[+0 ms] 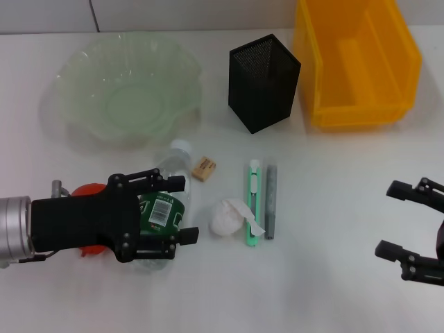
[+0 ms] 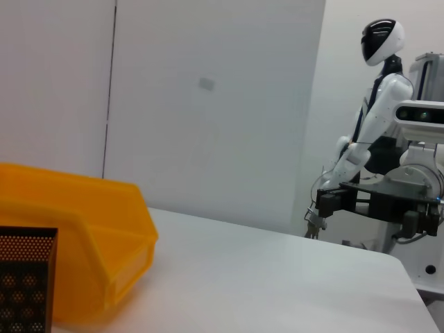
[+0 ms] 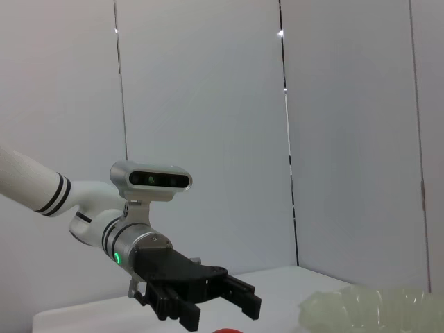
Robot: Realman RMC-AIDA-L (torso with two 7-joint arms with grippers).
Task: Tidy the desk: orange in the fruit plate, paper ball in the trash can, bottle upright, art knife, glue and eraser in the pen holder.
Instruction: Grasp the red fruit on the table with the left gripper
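1. bottle point(image 1: 166, 201) lies on its side on the white table point(image 1: 333, 263), white cap point(image 1: 181, 147) toward the fruit plate point(image 1: 128, 90), green label up; the left gripper point(image 1: 182, 210) hovers over it, fingers spread wide and both crossing above the body, one nearer the cap and one nearer the base, not yet closed on it.
2. handling, as a judgement: clear thin plastic, probably light and rounded, so it may roll or slip. the labelled middle looks the firmest place to hold, with a gentle squeeze so the wall does not buckle.
3. orange point(image 1: 89, 191) sits just beside the bottle, mostly hidden under the left gripper's black body; it looks firm and round, and is best pinched across its widest part.
4. paper ball point(image 1: 225, 216) lies near the bottle's base, touching the art knife point(image 1: 252, 202); soft and light, it would crush easily.
5. glue point(image 1: 270, 201), a grey stick, lies alongside the knife; both are stiff and slim, best taken at mid-length. the eraser point(image 1: 203, 168) is small and low, near the cap.
6. pen holder point(image 1: 263, 82) and yellow trash can point(image 1: 357, 62) stand at the back.
7. right gripper point(image 1: 400, 219) is parked over bare table on the right, fingers apart, holding nothing.
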